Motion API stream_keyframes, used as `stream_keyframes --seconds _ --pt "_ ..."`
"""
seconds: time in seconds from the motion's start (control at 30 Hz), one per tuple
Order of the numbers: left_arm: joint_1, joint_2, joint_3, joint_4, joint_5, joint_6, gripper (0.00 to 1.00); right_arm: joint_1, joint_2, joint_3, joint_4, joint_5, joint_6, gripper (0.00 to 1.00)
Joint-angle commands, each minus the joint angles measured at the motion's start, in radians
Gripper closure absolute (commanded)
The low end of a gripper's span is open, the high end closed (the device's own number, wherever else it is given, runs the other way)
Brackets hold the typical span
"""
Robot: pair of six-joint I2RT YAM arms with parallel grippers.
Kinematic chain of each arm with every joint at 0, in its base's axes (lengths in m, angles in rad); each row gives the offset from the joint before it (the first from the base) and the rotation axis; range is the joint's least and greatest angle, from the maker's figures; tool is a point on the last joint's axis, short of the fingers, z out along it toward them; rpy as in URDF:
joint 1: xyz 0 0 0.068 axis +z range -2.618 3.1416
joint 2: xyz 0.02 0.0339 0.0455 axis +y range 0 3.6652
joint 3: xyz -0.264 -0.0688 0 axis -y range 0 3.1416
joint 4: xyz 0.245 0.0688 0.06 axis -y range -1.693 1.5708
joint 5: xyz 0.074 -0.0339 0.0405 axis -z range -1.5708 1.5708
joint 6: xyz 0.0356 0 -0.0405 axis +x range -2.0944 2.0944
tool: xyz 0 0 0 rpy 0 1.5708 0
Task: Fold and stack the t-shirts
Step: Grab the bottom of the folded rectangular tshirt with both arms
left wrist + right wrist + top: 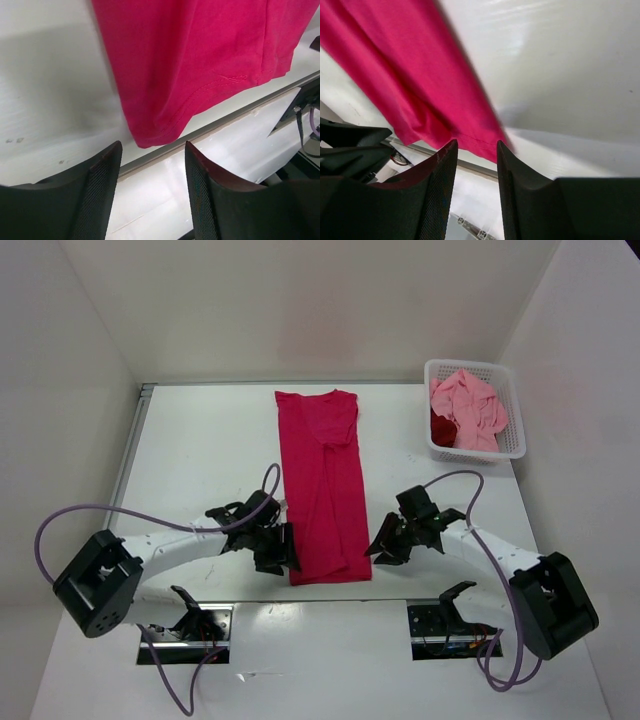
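The bright magenta-red t-shirt (322, 485) lies folded into a long narrow strip down the middle of the table, its hem at the near edge. My left gripper (283, 552) is open and empty just left of the shirt's near left corner (150, 137). My right gripper (378, 547) is open and empty just right of the near right corner (490, 147). The light salmon pink t-shirt (468, 405) and the dark crimson red t-shirt (442, 428) lie bunched in the white mesh basket (510, 390), the crimson one mostly hidden.
The basket stands at the table's back right. A metal rail runs along the table's left side (130, 455). The table's near edge (220, 122) lies right under the shirt's hem, with the arm bases and cables below it.
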Motion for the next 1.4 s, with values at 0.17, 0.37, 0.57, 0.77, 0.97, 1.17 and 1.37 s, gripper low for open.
stream_keyframes --seconds 0.17,0.37,0.57,0.77,0.97,1.17,1.37 --pt "0.003 0.066 -0.018 0.076 0.075 -0.012 0.51 0.057 0.002 -0.060 0.014 -0.006 0.056 0.57" --pt "0.003 0.057 -0.048 0.108 0.106 -0.022 0.56 0.077 -0.007 -0.108 0.057 -0.038 0.077 0.59" --pt "0.003 0.048 -0.079 0.131 0.124 -0.040 0.71 0.098 0.041 -0.117 0.111 -0.047 0.096 0.76" --pt "0.003 0.009 -0.088 0.156 0.146 -0.029 0.96 0.155 0.053 -0.044 0.052 -0.009 0.096 1.00" --pt "0.003 -0.081 -0.134 0.081 0.136 -0.031 1.00 0.224 -0.035 -0.057 -0.006 -0.033 0.134 1.00" --pt "0.003 -0.316 -0.185 -0.085 0.202 -0.084 1.00 0.249 -0.214 -0.032 -0.184 -0.092 0.162 1.00" --pt "0.139 -0.334 -0.046 -0.174 0.192 -0.024 1.00 0.131 -0.050 0.195 -0.239 -0.060 -0.019 1.00"
